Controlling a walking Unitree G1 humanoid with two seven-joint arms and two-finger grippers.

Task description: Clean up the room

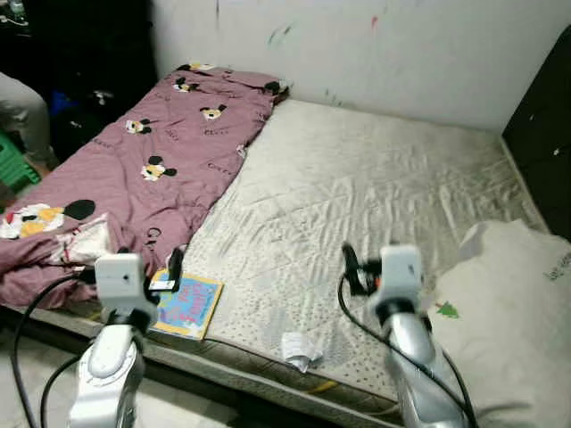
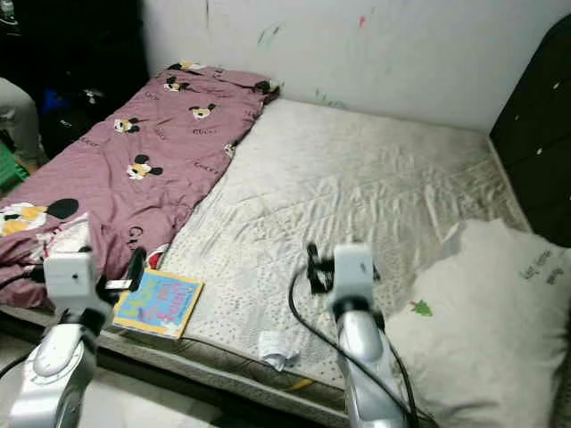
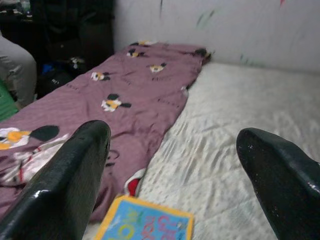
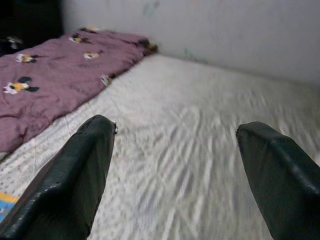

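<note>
Grippers, left (image 3: 170, 165) and right (image 4: 175, 165), are hovering wide and empty over the cream mattress (image 1: 375, 196). We are judging the bright blue-and-yellow picture book (image 1: 189, 305) nearest the left gripper; we are favouring pinching its edge, staying off the maroon cartoon-print quilt (image 1: 143, 178).

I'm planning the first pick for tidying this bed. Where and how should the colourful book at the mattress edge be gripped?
Probably by its near edge, which lies at or slightly past the mattress edge. The book lies flat, so pinching from above gives little purchase. The open left gripper, already close by it, could come in low from the robot's side, one finger under and one over. The purple blanket crowds the far left corner.
</note>
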